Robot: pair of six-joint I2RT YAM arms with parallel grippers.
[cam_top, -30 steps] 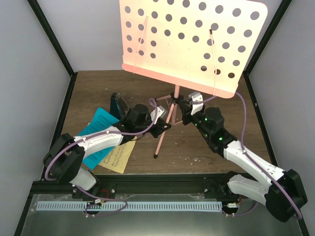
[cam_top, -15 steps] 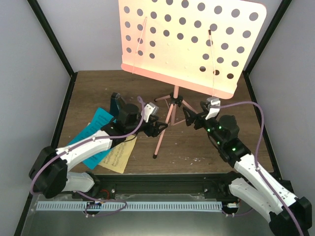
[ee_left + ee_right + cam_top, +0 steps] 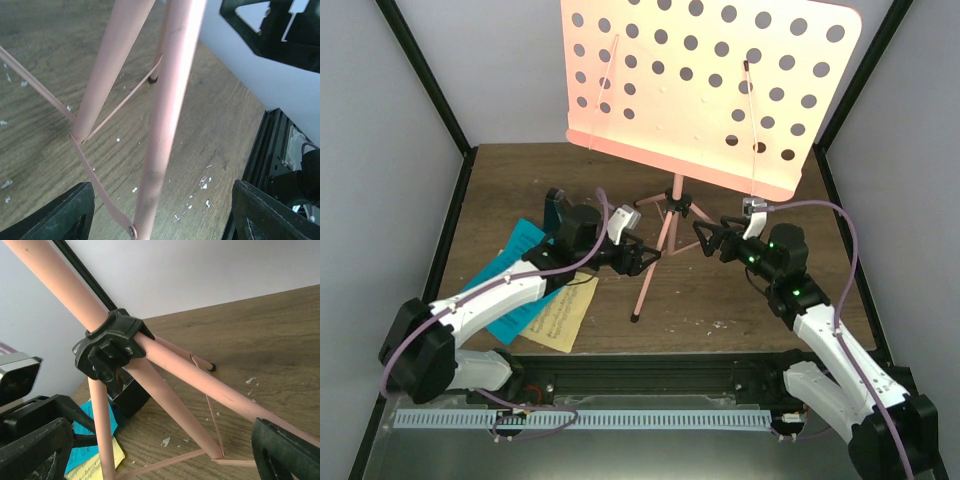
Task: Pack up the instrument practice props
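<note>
From my seat I see the left pincer (image 3: 642, 258) standing open, its two fingers (image 3: 60, 215) well apart and closed on nothing. One leg (image 3: 170, 115) of the pink music stand (image 3: 710, 90) runs through the gap between them with air on either side, and a thin brace (image 3: 97, 179) slants across just below. The right pincer (image 3: 705, 240) is spread wide and is likewise empty. It faces the left one from the other side of the tripod. Just ahead of and above its fingers sits the black hub (image 3: 111, 347) where the legs meet, and two legs slope down between the fingertips without touching them. The stand is upright on the desk (image 3: 520, 170), its hole-punched panel high over both pincers and hiding the far part of the desk from the top camera. Behind the left pincer, under and beside its arm, lie the cyan page (image 3: 525, 245) and the pale-yellow page (image 3: 565, 315), flat and overlapping, the yellow one nearer the arm bases. The small black metronome (image 3: 557, 212) stands just behind the left wrist, by the cyan page's far corner; the right wrist camera catches it as a dark shape beyond the hub. White flecks (image 3: 205, 180) dot the wood below the left pincer. The left arm itself lies over the pages and blocks the way to them
</note>
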